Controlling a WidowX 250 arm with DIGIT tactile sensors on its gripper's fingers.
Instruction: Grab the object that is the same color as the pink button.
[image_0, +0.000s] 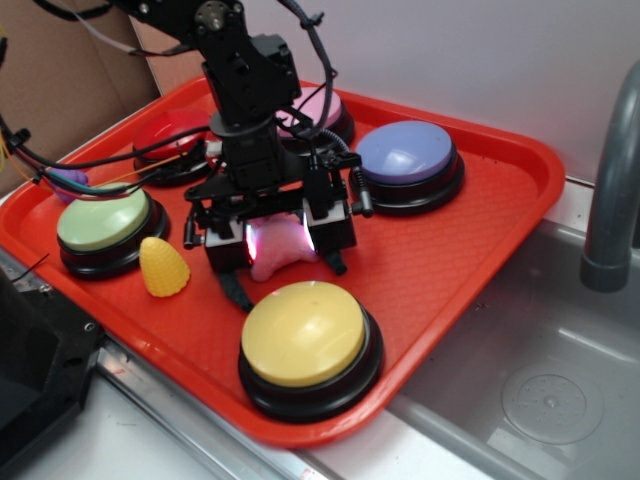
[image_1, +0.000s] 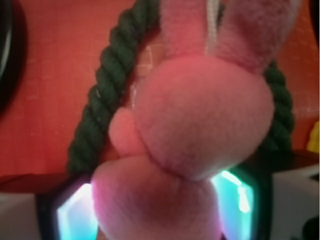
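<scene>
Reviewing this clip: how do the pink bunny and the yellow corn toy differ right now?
The pink bunny sits between the gripper's fingers, while the corn toy stands free beside the green button. The bunny is soft, fuzzy plush with long ears; the corn toy is a bumpy cone with no limbs. The bunny is pink, the corn toy yellow. Both are small toys on the red tray.
</scene>
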